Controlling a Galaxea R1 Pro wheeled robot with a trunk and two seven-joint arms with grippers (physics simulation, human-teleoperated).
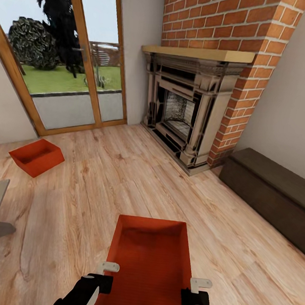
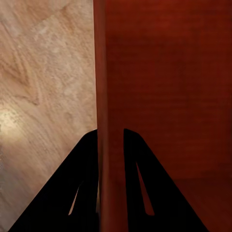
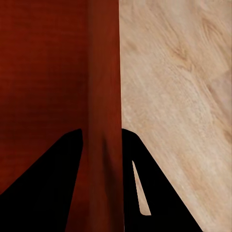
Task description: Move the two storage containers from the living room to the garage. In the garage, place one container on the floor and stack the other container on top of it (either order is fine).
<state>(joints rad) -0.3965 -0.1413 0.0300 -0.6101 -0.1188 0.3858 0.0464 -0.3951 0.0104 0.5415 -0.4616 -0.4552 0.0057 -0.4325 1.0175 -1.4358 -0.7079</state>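
Orange-red container [image 1: 150,262] sits over the wood-plank floor [image 1: 100,176], its 2 side walls clamped by the left gripper [image 2: 111,145] and right gripper [image 3: 102,142], while the second container [image 1: 36,156] lies near the glass doors [image 1: 72,63].

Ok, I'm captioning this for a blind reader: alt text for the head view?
Both grippers, left and right, clamp the side walls of an orange-red container over wood-plank floor. A second container sits by glass doors.

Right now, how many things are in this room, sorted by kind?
Orange-red bins: 2 (held, far)
Tools: 2 (left, right)
Fireplace: 1
Dark bench: 1
Glass doors: 1
Total: 7
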